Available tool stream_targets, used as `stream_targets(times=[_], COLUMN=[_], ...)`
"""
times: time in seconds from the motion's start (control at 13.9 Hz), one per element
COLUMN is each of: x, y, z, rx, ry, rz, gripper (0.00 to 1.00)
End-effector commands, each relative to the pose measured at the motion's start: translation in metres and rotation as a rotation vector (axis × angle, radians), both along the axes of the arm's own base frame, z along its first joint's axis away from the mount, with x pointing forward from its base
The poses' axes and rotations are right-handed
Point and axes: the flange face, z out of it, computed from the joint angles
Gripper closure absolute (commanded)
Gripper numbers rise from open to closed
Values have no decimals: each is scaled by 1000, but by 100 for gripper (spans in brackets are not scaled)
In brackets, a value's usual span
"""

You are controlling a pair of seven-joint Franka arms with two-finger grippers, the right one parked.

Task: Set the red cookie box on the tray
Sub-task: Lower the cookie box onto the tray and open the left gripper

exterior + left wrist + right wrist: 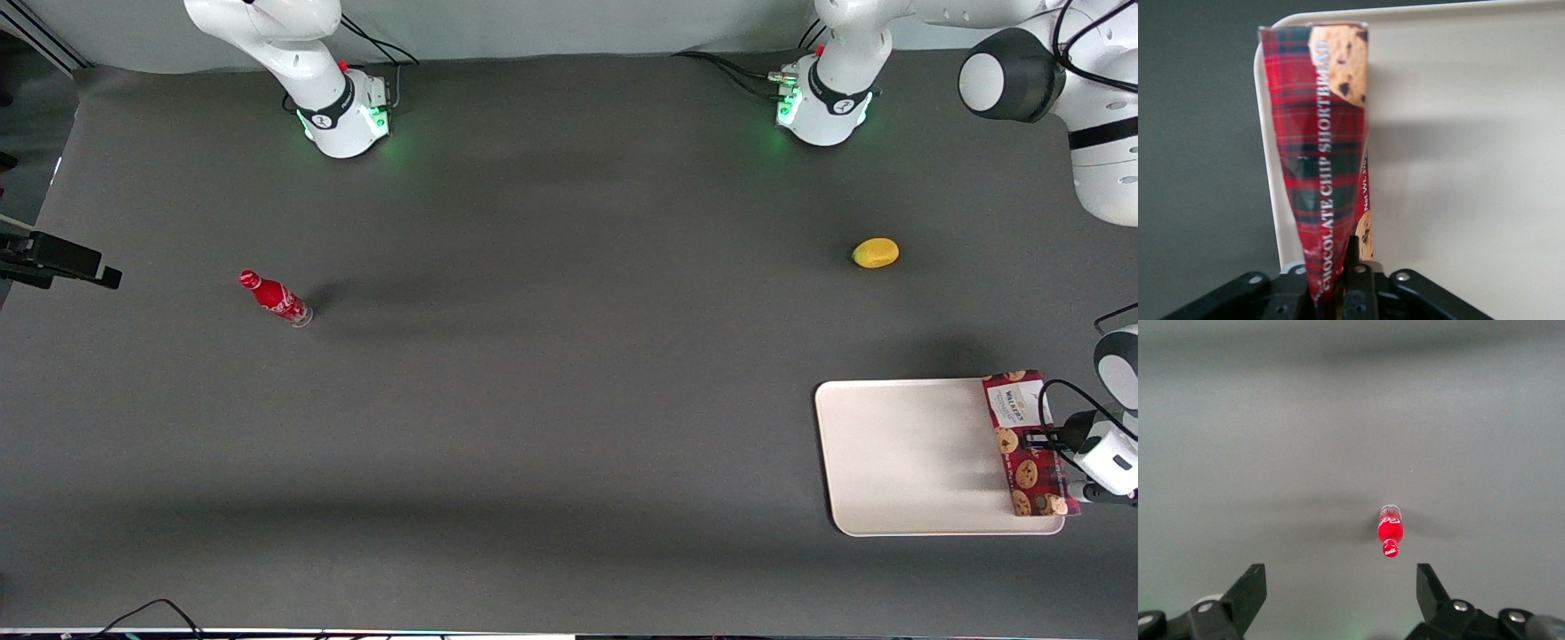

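Gripping the red cookie box [1024,442] by its long side, the left gripper [1049,437] sits at the tray's [898,453] edge toward the working arm's end of the tabletop. From the front, the carton runs along that short edge of the tray, its white label end farther from the camera, its cookie-printed end nearer and close to the tray's near corner. The wrist view shows the red cookie box [1328,153] pinched between the closed fingers of the gripper [1338,290], standing on a narrow side with its length stretching straight away from the jaws and the tray's rim [1268,180] running just beside it. So the box looks to straddle or overhang that rim rather than lie well inside; whether it already touches the tray floor cannot be told. Judging by this, the placement is nearly done, and a small shift toward the tray's middle before letting go would keep the carton from tipping off the edge
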Motion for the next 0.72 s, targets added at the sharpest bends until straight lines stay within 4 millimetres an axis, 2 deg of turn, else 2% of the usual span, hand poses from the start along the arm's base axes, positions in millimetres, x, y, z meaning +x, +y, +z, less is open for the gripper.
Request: stream_targets(times=[0.0, 0.14, 0.22, 0.29, 0.36, 0.43, 0.58, 0.65], x=[6, 6, 6, 10, 10, 4, -9, -13], y=[0, 0, -1, -14, -27, -31, -43, -58], z=[2, 12, 23, 39, 62, 91, 164, 191], rx=[9, 9, 12, 16, 12, -5, -13, -15], ry=[-19, -17, -19, -21, -5, 20, 26, 30], rz=[-12, -13, -15, -34, -44, -40, -50, -68], gripper=[0, 0, 0, 0, 0, 0, 0, 0])
